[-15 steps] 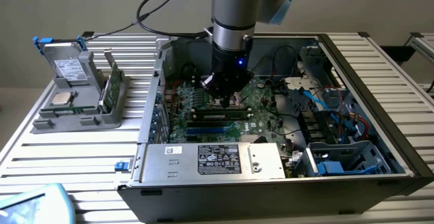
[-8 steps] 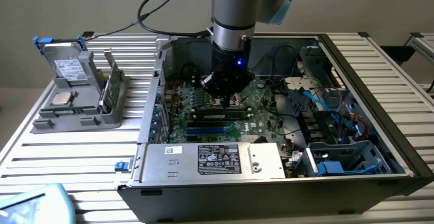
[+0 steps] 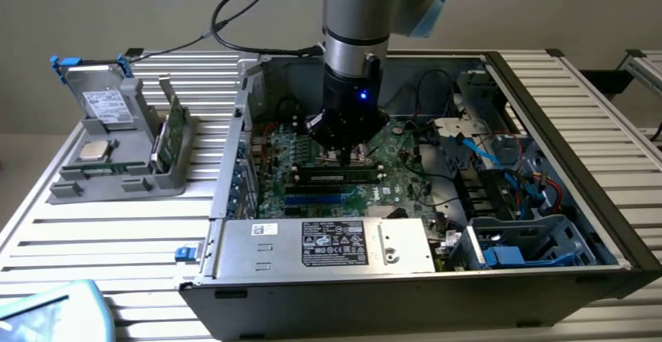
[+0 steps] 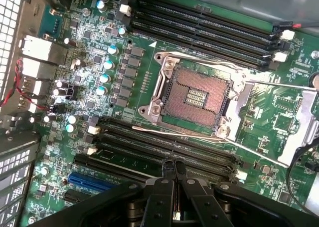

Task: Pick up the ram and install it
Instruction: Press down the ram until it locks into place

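The ram [image 3: 336, 176], a long narrow stick with dark chips, lies along the memory slots of the green motherboard [image 3: 398, 156] inside the open computer case. My gripper [image 3: 346, 154] hangs straight down over its middle, fingertips just above or on it; I cannot tell if they touch. In the wrist view my gripper [image 4: 174, 167] is shut, its two black fingers pressed together with nothing between them, over the nearer bank of black memory slots [image 4: 149, 147]. I cannot pick out the ram among those slots there.
The bare CPU socket [image 4: 194, 97] sits between two slot banks. A silver power supply [image 3: 321, 245] lies at the case front, blue and red cables [image 3: 517, 179] at the exterior view's right. A grey holder [image 3: 114, 179] with a green card [image 3: 170, 129] stands outside on the left.
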